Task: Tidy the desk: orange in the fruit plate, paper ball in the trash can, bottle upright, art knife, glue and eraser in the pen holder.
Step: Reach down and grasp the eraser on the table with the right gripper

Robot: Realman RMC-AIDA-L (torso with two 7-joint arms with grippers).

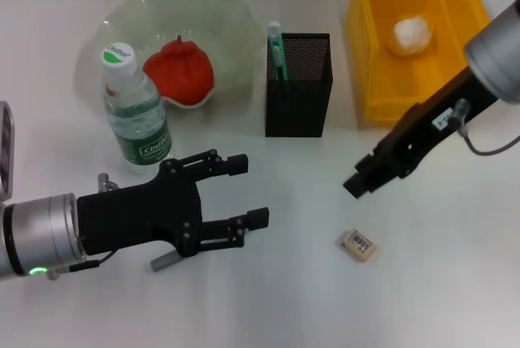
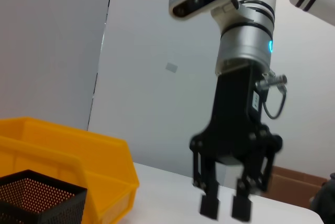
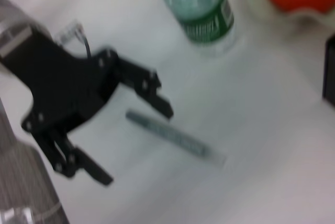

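already orange (image 1: 179, 70) in fruit plate (image 1: 223, 15), paper ball (image 1: 413, 35) in trash can (image 1: 370, 55); left gripper (image 1: 248, 191) wide, empty.

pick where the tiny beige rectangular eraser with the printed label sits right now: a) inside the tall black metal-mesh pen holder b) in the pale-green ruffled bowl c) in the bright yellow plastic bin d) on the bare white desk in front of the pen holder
d: the tiny beige eraser lies flat on the white desk, out in front of the black mesh pen holder and touching nothing.
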